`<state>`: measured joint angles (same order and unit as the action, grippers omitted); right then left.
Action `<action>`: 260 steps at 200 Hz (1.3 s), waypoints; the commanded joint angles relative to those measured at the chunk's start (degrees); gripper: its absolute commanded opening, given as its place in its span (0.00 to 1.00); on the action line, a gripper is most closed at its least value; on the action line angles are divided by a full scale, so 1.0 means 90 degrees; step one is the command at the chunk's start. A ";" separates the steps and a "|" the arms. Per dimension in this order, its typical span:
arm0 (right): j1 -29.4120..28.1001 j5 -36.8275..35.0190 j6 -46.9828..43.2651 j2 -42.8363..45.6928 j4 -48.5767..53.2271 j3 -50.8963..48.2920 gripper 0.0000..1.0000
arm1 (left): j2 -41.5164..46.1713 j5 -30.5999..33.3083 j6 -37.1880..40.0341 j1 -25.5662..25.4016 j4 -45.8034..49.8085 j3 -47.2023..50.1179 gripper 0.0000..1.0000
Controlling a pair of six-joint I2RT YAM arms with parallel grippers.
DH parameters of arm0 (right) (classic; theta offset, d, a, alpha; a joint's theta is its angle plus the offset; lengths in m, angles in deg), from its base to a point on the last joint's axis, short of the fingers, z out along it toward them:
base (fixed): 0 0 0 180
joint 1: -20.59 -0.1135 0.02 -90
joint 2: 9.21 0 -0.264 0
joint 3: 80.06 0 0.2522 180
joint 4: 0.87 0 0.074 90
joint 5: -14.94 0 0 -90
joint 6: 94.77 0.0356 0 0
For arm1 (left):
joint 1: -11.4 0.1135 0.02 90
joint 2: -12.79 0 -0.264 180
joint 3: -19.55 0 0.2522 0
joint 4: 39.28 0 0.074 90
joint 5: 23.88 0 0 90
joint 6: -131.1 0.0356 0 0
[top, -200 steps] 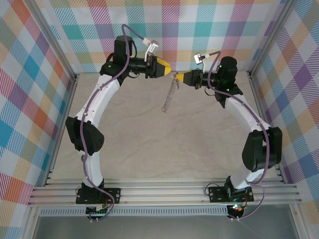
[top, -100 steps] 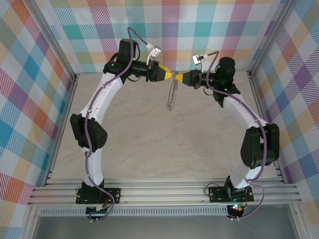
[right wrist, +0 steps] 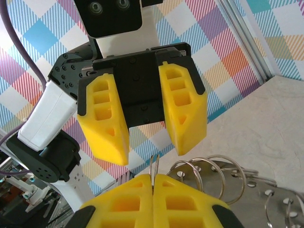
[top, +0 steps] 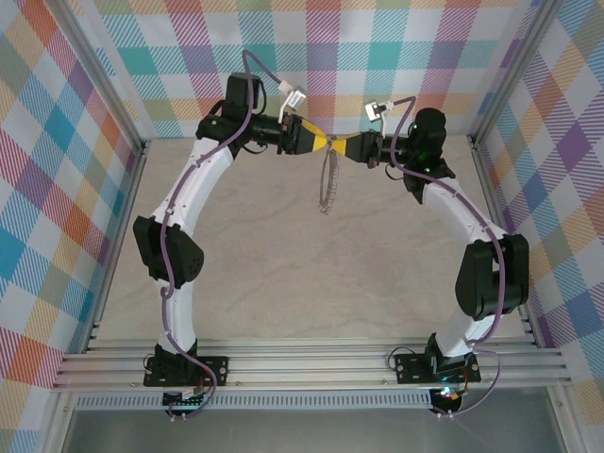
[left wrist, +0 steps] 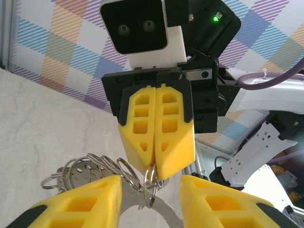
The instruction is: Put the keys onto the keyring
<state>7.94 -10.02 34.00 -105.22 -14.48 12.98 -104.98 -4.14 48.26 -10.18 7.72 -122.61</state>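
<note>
— What sort of place is this?
— A robotics lab cell. Pastel checked cloth walls [top: 396, 57] run from nine round to three o'clock, with silver aluminium profile rails [top: 311, 363] at six and a beige stone-patterned desk [top: 311, 274] between.

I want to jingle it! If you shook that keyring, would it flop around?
Probably stiff: the keyring hangs as a flat metal hoop from the right tool. Likely slippery and jingly too, because its loose rings look like thin, shiny metal.
</note>
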 commanded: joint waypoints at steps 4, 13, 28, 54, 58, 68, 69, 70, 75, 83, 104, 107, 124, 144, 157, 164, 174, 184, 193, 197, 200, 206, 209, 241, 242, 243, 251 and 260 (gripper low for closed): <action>0.0044 0.0062 0.0078 -0.0013 -0.0366 0.0038 0.00 | -0.0119 -0.0247 0.0102 -0.0092 0.0170 -0.0205 0.36; 0.0045 0.0051 0.0083 -0.0016 -0.0365 0.0033 0.00 | -0.0126 -0.0258 0.0100 -0.0106 0.0181 -0.0206 0.36; 0.0040 0.0040 0.0077 -0.0018 -0.0366 0.0028 0.00 | -0.0126 -0.0284 0.0105 -0.0130 0.0184 -0.0206 0.35; 0.0045 0.0013 0.0089 -0.0016 -0.0368 0.0019 0.00 | -0.0129 -0.0317 0.0152 -0.0151 0.0232 -0.0206 0.33; 0.0048 0.0010 0.0092 -0.0016 -0.0373 0.0019 0.00 | -0.0135 -0.0325 0.0157 -0.0151 0.0242 -0.0206 0.32; 0.0043 0.0006 0.0089 -0.0012 -0.0373 0.0020 0.00 | -0.0138 -0.0328 0.0171 -0.0160 0.0262 -0.0200 0.30; 0.0040 0.0003 0.0088 -0.0009 -0.0370 0.0024 0.00 | -0.0137 -0.0328 0.0171 -0.0160 0.0262 -0.0203 0.30; 0.0044 0.0007 0.0093 -0.0008 -0.0368 0.0017 0.00 | -0.0137 -0.0333 0.0171 -0.0160 0.0262 -0.0205 0.29; 0.0044 0.0009 0.0094 -0.0012 -0.0365 0.0009 0.00 | -0.0141 -0.0335 0.0171 -0.0169 0.0262 -0.0201 0.28; 0.0047 0.0001 0.0091 -0.0016 -0.0366 0.0009 0.00 | -0.0141 -0.0346 0.0176 -0.0170 0.0272 -0.0205 0.26; 0.0042 -0.0002 0.0097 -0.0007 -0.0365 -0.0001 0.00 | -0.0149 -0.0348 0.0174 -0.0187 0.0253 -0.0213 0.18; 0.0044 0.0003 0.0101 -0.0006 -0.0365 -0.0001 0.00 | -0.0147 -0.0350 0.0172 -0.0197 0.0258 -0.0213 0.17; 0.0042 -0.0004 0.0097 -0.0006 -0.0365 -0.0011 0.00 | -0.0146 -0.0336 0.0171 -0.0209 0.0243 -0.0208 0.08; 0.0047 -0.0026 0.0097 0.0022 -0.0355 -0.0043 0.00 | -0.0126 -0.0300 0.0171 -0.0209 0.0233 -0.0216 0.03; 0.0047 -0.0047 0.0089 0.0059 -0.0340 -0.0076 0.00 | -0.0106 -0.0262 0.0162 -0.0209 0.0216 -0.0211 0.00; 0.0043 -0.0049 0.0086 0.0071 -0.0343 -0.0091 0.00 | -0.0096 -0.0242 0.0148 -0.0209 0.0205 -0.0222 0.00; 0.0040 -0.0066 0.0087 0.0101 -0.0347 -0.0117 0.00 | -0.0069 -0.0208 0.0149 -0.0207 0.0185 -0.0199 0.00; 0.0047 -0.0068 0.0087 0.0125 -0.0353 -0.0146 0.00 | -0.0035 -0.0145 0.0097 -0.0208 0.0137 -0.0180 0.00; 0.0057 -0.0105 0.0102 0.0154 -0.0343 -0.0180 0.00 | 0.0014 -0.0110 0.0039 -0.0209 0.0052 -0.0126 0.00; 0.0060 -0.0128 0.0103 0.0178 -0.0336 -0.0197 0.00 | 0.0034 -0.0091 0.0019 -0.0209 0.0002 -0.0103 0.00; 0.0062 -0.0155 0.0107 0.0186 -0.0336 -0.0221 0.02 | 0.0055 -0.0089 0.0003 -0.0209 -0.0030 -0.0078 0.00; 0.0075 -0.0192 0.0148 0.0215 -0.0375 -0.0270 0.09 | 0.0091 -0.0066 -0.0041 -0.0209 -0.0103 -0.0028 0.00; 0.0079 -0.0210 0.0167 0.0226 -0.0414 -0.0303 0.12 | 0.0111 -0.0051 -0.0069 -0.0209 -0.0140 -0.0001 0.00; 0.0173 -0.0301 0.0503 0.0374 -0.0878 -0.0626 0.16 | 0.0300 0.0079 -0.0323 -0.0209 -0.0553 0.0291 0.00; 0.0169 -0.0302 0.0510 0.0379 -0.0886 -0.0631 0.17 | 0.0311 0.0076 -0.0330 -0.0209 -0.0565 0.0301 0.00; 0.0176 -0.0307 0.0519 0.0391 -0.0900 -0.0643 0.17 | 0.0312 0.0084 -0.0338 -0.0209 -0.0571 0.0306 0.00; 0.0192 -0.0330 0.0553 0.0420 -0.0923 -0.0715 0.20 | 0.0355 0.0110 -0.0403 -0.0209 -0.0685 0.0380 0.00; 0.0194 -0.0355 0.0583 0.0474 -0.0923 -0.0792 0.23 | 0.0397 0.0129 -0.0487 -0.0209 -0.0826 0.0457 0.00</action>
<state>9.14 -12.63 37.34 -103.47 -19.03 7.65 -105.86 -3.05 46.47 -11.80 5.51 -120.16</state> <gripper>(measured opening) 0.192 0.049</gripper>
